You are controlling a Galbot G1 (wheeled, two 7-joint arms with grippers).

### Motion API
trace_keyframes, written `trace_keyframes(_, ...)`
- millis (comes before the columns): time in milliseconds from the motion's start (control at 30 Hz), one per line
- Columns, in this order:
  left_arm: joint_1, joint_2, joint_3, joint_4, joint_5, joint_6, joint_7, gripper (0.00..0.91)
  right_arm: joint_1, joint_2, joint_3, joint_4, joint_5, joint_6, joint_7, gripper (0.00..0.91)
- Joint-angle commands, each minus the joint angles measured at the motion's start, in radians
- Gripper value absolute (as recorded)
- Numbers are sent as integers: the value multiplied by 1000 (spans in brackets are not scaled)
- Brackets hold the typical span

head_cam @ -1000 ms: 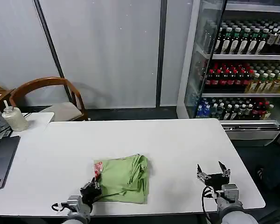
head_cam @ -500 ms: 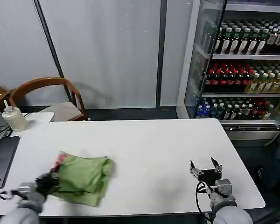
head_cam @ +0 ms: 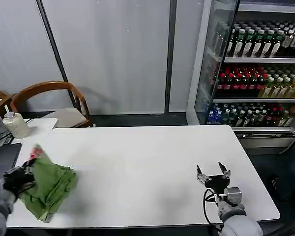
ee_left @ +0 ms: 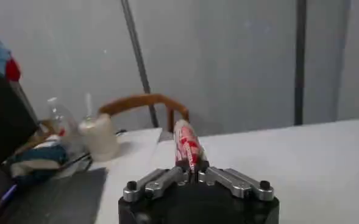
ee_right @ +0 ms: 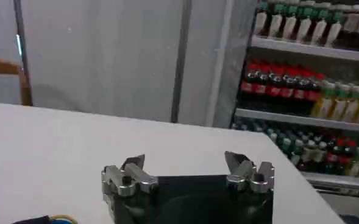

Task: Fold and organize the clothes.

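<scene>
On the white table point(head_cam: 152, 157), left claw point(head_cam: 25, 173) pinches the green T-shirt point(head_cam: 49, 189); right claw point(head_cam: 213, 173) spread beside the drinks fridge point(head_cam: 255, 69).

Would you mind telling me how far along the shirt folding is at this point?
The T-shirt already looks folded into a compact bundle. In hand: the left end effector, shut on a red-and-white printed edge, holds it at the table's left end, near the laptop. The right end effector waits open over the table's right side. Left: let go and leave the bundle lying neatly.
</scene>
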Motion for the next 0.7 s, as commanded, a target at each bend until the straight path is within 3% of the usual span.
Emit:
trace_keyframes(33, -175, -454, 1209, -61, 510, -99, -77, 10, -182, -8, 177, 24, -26, 5, -6, 907)
trace_keyframes(133, -282, -518, 1279, 106, 555, -149, -72, 10, -205, -7, 212, 32, -29, -1, -7, 907)
trace_keyframes(367, -559, -551, 1104, 233, 397, -135, -55, 10, -210, -1, 220, 44, -35, -13, -6, 907)
trace_keyframes(700, -638, -531, 1006, 325, 312, -135, -62, 20, -187, -12, 216, 35, -33, -18, -9, 907)
